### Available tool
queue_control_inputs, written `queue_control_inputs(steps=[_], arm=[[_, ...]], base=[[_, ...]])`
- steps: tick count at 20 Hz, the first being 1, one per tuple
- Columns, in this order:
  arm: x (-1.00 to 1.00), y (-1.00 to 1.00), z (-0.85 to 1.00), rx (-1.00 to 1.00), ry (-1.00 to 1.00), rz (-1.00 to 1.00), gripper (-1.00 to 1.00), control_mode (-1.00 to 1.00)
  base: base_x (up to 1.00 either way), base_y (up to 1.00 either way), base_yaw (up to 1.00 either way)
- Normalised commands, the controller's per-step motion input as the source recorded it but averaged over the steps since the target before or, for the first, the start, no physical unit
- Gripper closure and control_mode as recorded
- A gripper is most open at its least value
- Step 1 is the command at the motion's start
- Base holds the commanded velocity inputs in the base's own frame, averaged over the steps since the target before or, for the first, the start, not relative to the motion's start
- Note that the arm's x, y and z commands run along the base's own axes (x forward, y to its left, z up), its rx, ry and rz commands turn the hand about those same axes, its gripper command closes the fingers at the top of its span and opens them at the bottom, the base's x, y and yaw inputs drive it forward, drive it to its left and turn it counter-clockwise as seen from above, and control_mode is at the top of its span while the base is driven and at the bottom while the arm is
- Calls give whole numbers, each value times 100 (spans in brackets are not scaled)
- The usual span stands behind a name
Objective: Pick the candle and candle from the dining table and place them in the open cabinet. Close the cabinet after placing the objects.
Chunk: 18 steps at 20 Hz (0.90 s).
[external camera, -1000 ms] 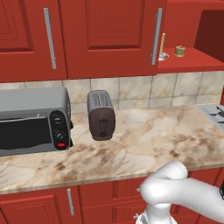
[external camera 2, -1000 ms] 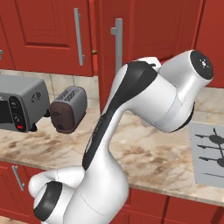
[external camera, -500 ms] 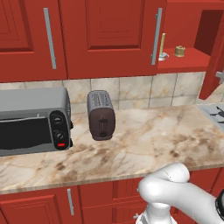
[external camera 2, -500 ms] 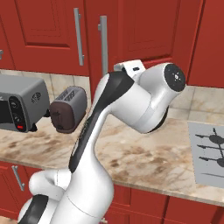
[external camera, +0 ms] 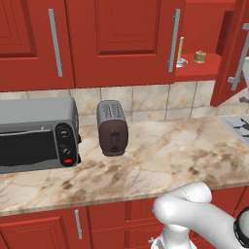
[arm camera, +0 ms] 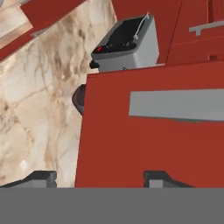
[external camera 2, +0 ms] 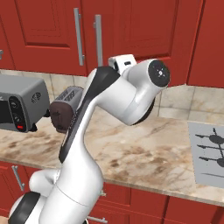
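**kitchen_bot_fan:** Both candles look parked already, so what's left is shutting the cabinet (external camera: 204, 73). Its door (external camera: 232, 58) hangs open off the cabinet's right edge, bar handle (external camera: 239, 61) facing out. My guess at doing it well: push flat on the panel near the handle side, follow the hinge arc, and don't shove past flush or it may bounce back.

**panda_wrangler:** Agreed. The hand view has the door (arm camera: 153, 127) right up against the pincer (arm camera: 98, 178), grey handle (arm camera: 175, 105) running across it. Tips sit wide apart with nothing between them that I can see, but I can't tell if they touch the panel.

**kitchen_bot_fan:** The left base view gives what the hand view can't: on the cabinet's shelf, the stick candle (external camera: 181, 48) on its dish stands just left of the squat candle (external camera: 200, 57).

**panda_wrangler:** And the right base view has the arm (external camera 2: 118, 96) reaching up toward the cabinet, above the tabletop (external camera 2: 144, 153).
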Motion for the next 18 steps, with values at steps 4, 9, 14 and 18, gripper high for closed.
queue_control_inputs(steps=[4,9,14,18], arm=[[38,31,20,0,6,-3,-100,-100],[51,39,-3,0,-2,0,-100,-100],[57,45,-19,0,-13,0,-100,-100],[57,38,-13,0,-18,0,-100,-100]], base=[[0,0,0],[0,0,0],[0,0,0],[0,0,0]])
